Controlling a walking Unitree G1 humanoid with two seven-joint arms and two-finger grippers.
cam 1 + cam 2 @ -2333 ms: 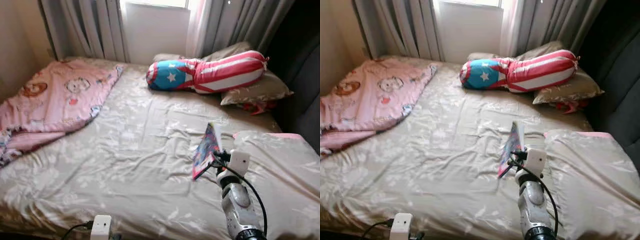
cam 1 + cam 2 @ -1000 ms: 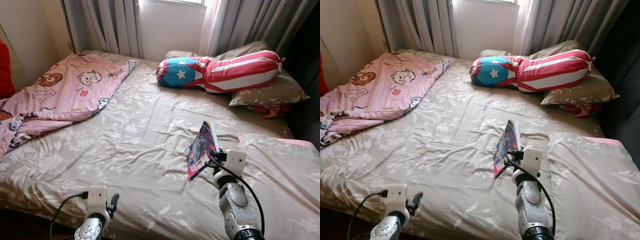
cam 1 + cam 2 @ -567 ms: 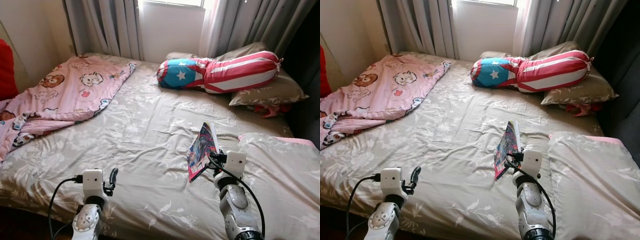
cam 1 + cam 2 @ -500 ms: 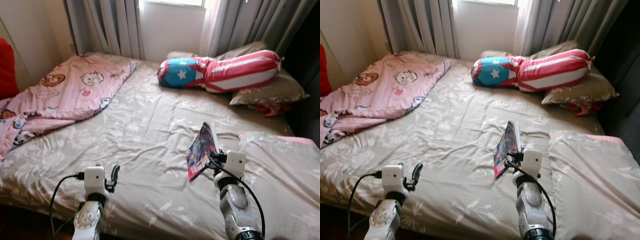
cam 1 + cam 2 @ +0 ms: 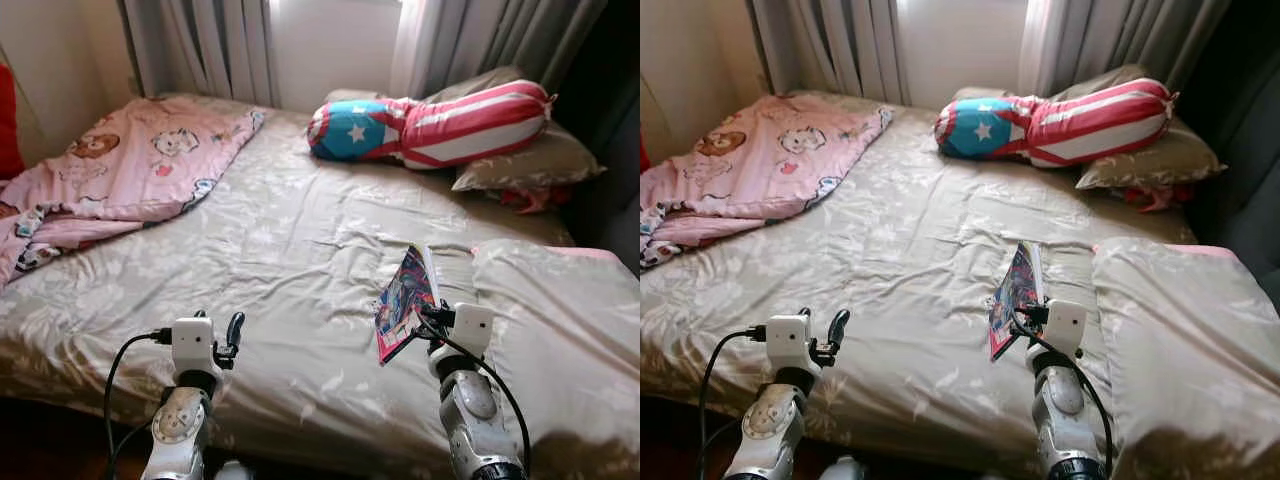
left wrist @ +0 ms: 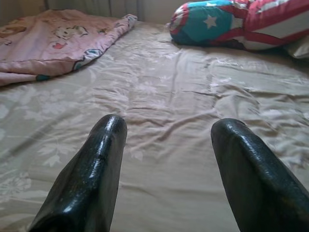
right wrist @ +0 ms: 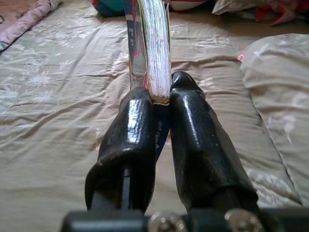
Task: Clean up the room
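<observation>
A thin colourful book (image 5: 404,298) stands on edge above the beige floral bed sheet (image 5: 290,240), near the right pillow. My right gripper (image 7: 159,104) is shut on the book (image 7: 147,46), clamping its lower edge between both fingers. My left gripper (image 6: 166,130) is open with nothing between its fingers, held low over the sheet near the bed's front edge (image 5: 232,330).
A pink cartoon blanket (image 5: 120,165) lies crumpled at the bed's left. A red, white and blue star bolster (image 5: 430,125) rests on beige pillows (image 5: 530,165) at the head. Another beige pillow (image 5: 565,310) lies at right. Grey curtains (image 5: 200,45) hang behind.
The left arm has risen into view beside the bed's front edge, gripper open. The camera shifted and tilted down a little. The right gripper still holds the book in the same place.
</observation>
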